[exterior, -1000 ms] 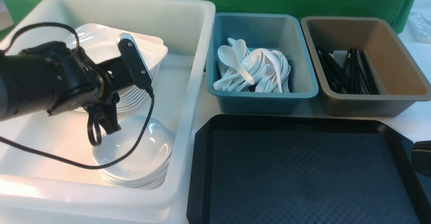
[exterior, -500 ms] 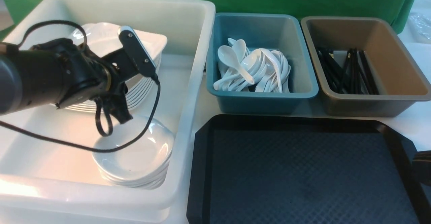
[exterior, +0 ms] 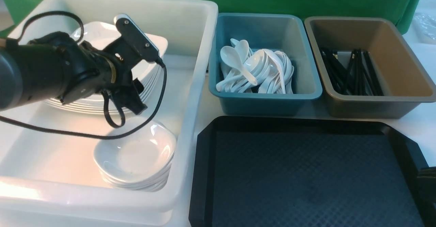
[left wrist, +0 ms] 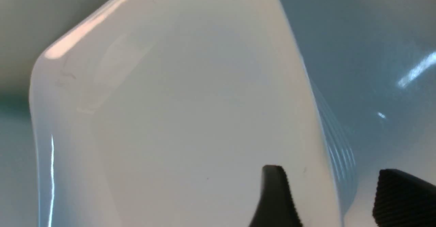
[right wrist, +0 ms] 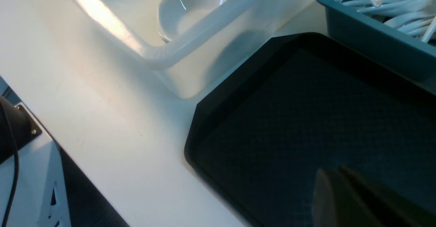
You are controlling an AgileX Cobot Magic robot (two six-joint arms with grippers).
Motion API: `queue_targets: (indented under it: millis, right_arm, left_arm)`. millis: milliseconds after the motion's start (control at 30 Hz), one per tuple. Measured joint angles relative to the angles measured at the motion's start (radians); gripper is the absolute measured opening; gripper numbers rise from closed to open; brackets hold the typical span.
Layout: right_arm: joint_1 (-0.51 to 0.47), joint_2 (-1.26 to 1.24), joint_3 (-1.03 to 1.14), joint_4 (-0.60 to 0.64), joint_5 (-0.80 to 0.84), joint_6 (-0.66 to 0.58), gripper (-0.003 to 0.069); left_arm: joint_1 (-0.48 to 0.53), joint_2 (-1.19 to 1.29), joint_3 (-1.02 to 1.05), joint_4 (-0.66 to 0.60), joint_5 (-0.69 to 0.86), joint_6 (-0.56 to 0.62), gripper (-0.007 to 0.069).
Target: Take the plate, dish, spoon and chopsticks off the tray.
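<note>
Tray cleared: the large black rectangular plastic tray (exterior: 306, 176) with cut corners and diamond texture bare across all that shows. Large glossy white square plate (exterior: 102, 43) now topmost on a stack of like plates toward the far left corner of the big white plastic tub (exterior: 190, 94); small white rounded-square dish (exterior: 136, 155) atop its own stack at the tub's near right corner. White soup spoons (exterior: 255, 72) heaped in the teal bin (exterior: 265, 101), black chopsticks (exterior: 351, 72) lengthwise in the brown bin (exterior: 374, 107).

Left gripper (left wrist: 335, 199) spread, one ribbed finger over the plate's well, the other beyond its edge, pinching nothing. Plate directly under and ahead of it, so release looks done; likely only a lift straight up and back, clear of the stack rim. Right gripper (right wrist: 344, 193) pressed together, empty, at the tray's near right corner.
</note>
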Motion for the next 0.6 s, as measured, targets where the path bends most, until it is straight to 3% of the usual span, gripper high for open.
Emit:
queue_targets:
  millis: [200,333,400,467,567,600]
  right_arm:
    - [0.0,0.0,0.0,0.003,0.0,0.0,0.0029]
    - [0.0,0.0,0.0,0.003,0.004,0.0,0.0035]
    - [0.0,0.0,0.0,0.003,0.006,0.0,0.0036]
    - [0.0,0.0,0.0,0.003,0.007,0.0,0.0037]
    - [0.0,0.0,0.0,0.003,0.007,0.0,0.0037]
    - [0.0,0.0,0.0,0.003,0.007,0.0,0.0038]
  left_arm:
    - [-0.016,-0.101,0.0,-0.147,-0.008,0.007,0.0545]
    - [-0.088,-0.253,0.0,-0.252,-0.031,0.01,0.053]
    - [-0.154,-0.365,0.0,-0.346,-0.033,0.011,0.0455]
    - [-0.205,-0.468,0.002,-0.41,-0.026,0.011,0.0343]
    - [-0.293,-0.642,0.052,-0.469,-0.013,0.011,0.0114]
    - [-0.313,-0.69,0.072,-0.478,-0.013,0.011,0.0084]
